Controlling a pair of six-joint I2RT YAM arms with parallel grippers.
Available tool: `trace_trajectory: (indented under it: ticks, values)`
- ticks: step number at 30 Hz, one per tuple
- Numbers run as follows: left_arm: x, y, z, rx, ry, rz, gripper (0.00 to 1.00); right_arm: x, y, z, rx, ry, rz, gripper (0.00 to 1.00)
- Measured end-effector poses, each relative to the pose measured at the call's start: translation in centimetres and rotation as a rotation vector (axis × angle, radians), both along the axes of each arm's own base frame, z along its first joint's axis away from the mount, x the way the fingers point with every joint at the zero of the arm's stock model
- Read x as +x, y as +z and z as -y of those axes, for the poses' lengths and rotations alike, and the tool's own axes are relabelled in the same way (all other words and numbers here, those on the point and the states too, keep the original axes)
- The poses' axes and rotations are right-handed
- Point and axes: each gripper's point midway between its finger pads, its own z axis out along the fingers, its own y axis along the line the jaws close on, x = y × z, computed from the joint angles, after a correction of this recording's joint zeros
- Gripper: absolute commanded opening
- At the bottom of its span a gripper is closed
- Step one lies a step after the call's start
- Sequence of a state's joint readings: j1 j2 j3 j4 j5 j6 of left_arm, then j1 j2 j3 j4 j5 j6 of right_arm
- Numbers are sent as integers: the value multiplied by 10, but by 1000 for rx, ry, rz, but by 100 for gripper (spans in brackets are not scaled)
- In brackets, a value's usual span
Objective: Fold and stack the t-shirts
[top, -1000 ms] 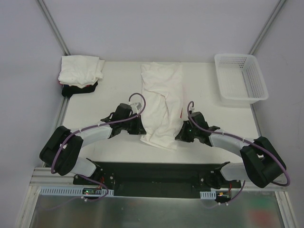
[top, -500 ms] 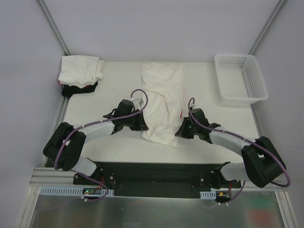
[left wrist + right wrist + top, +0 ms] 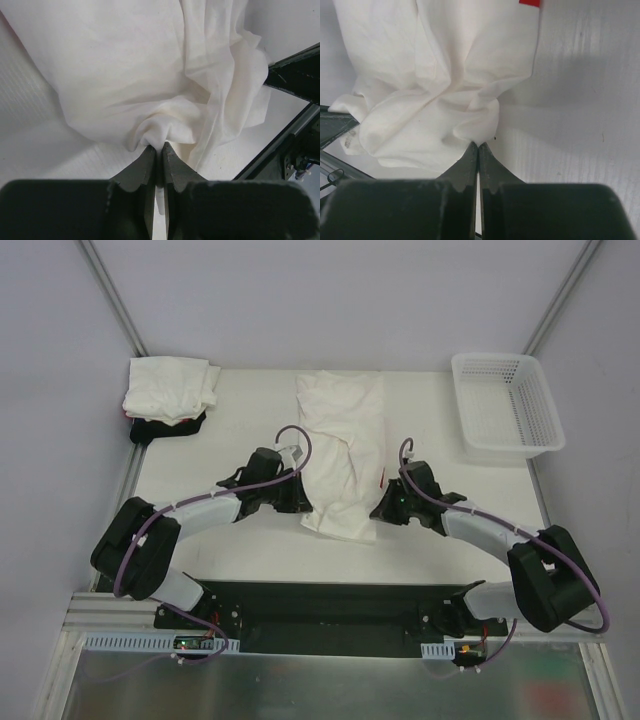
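A white t-shirt (image 3: 342,445) lies as a long folded strip down the middle of the table (image 3: 250,410). Its near end is bunched between both grippers. My left gripper (image 3: 302,504) is shut on the near left corner, and a fold of the white t-shirt (image 3: 150,85) runs between its jaws (image 3: 159,147). My right gripper (image 3: 377,512) is shut on the near right corner of the white t-shirt (image 3: 440,80), pinching it at the tips (image 3: 478,145). A small red patch (image 3: 530,2) peeks out by the cloth's right edge. Folded white t-shirts (image 3: 170,388) sit stacked on a black one (image 3: 168,427) at the back left.
A white mesh basket (image 3: 505,405) stands at the back right corner. The black base rail (image 3: 330,602) runs along the near edge under both arms. Metal frame posts (image 3: 112,295) rise at the back corners.
Both grippers have moved away from the near edge, carrying the shirt's near end with them. The hem now sits farther up the table and is more bunched.
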State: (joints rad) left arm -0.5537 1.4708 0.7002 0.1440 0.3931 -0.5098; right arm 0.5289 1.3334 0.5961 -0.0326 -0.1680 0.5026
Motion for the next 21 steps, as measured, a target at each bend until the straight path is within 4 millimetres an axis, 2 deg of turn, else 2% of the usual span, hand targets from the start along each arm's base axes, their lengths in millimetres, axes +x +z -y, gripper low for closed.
trace_trajectory:
  ticks: [8,16,18,21]
  values:
    - [18,11,-5,-8,38,31,8,27,17,-4,4,-7,45,1]
    - [53,47,1,-48,65,128,7,50,28,-9,-5,-4,67,1]
    - [62,49,1,-46,72,137,7,58,31,-8,-4,-12,73,1]
    - [70,41,1,-35,79,123,7,70,37,-6,0,-30,85,1]
